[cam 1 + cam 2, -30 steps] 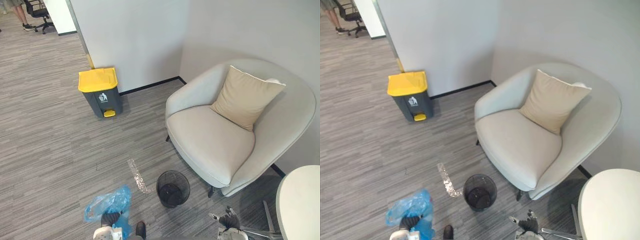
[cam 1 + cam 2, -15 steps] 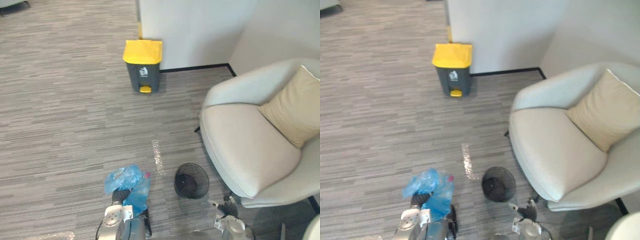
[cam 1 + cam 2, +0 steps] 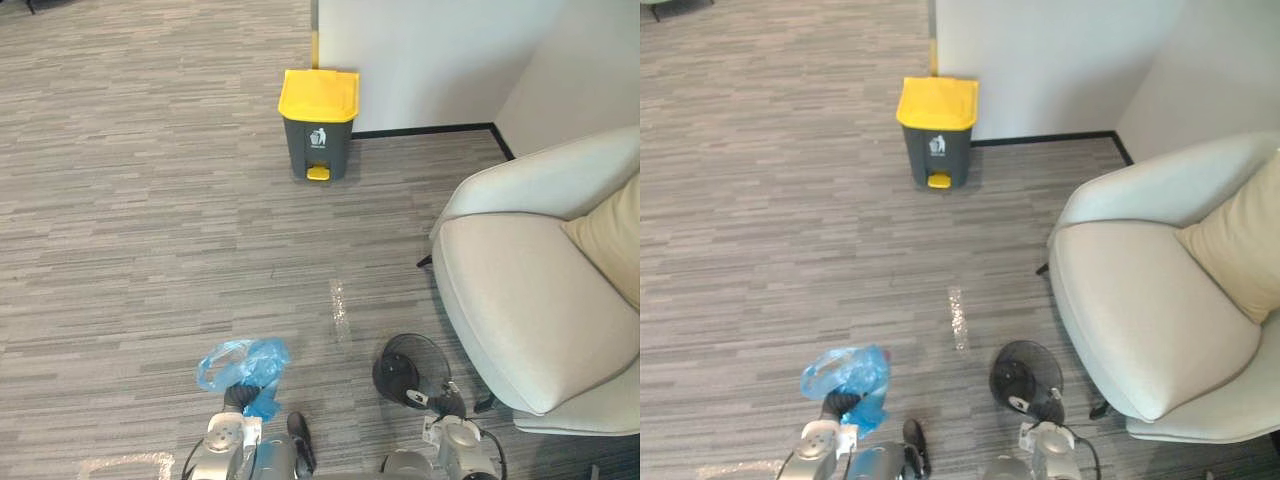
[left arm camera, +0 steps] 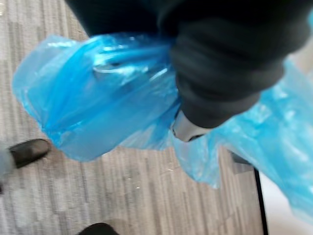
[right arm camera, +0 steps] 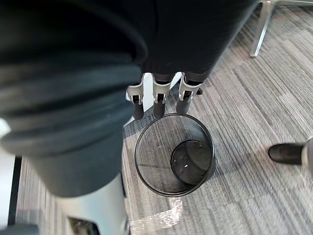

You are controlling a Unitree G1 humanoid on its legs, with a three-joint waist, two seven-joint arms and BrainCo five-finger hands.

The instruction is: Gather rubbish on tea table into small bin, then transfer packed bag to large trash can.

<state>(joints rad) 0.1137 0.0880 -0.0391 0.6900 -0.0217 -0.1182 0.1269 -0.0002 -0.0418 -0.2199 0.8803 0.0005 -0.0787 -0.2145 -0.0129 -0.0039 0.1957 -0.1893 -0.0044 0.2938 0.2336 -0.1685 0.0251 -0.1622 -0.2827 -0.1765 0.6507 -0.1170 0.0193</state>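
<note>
Left hand (image 3: 238,399) is low in the head views, closed round the bunched neck of the blue bag (image 3: 243,364). Most of the fingers are buried in plastic. In the left wrist view the bag (image 4: 93,103) puffs out from under the dark cover, crumpled and translucent, clear of the carpet (image 4: 146,196). Can't tell what's inside.

Right hand (image 5: 157,100) hangs with fingers straight and loose, side by side, holding nothing. Fingertips sit over the rim of the small bin (image 5: 173,156) with no contact visible. In the head views the right hand (image 3: 1048,408) shows at the near edge of that bin.

The small bin (image 3: 409,367) is black wire mesh, round and upright on the carpet, just beside the front of the armchair (image 3: 530,300). It is to the right of the bag, apart from it.

The large can (image 3: 318,125) is dark grey with a yellow lid and a yellow pedal. The lid is down. It stands against the white wall (image 3: 430,50) at the far side, well apart from the bag and both hands.

A shiny tape strip (image 3: 340,308) lies on the carpet between the can and the small bin, nearer the bin. A white tape mark (image 3: 120,462) sits near the robot's left side.

The armchair is pale grey, with a beige cushion (image 3: 612,245) against its back.
</note>
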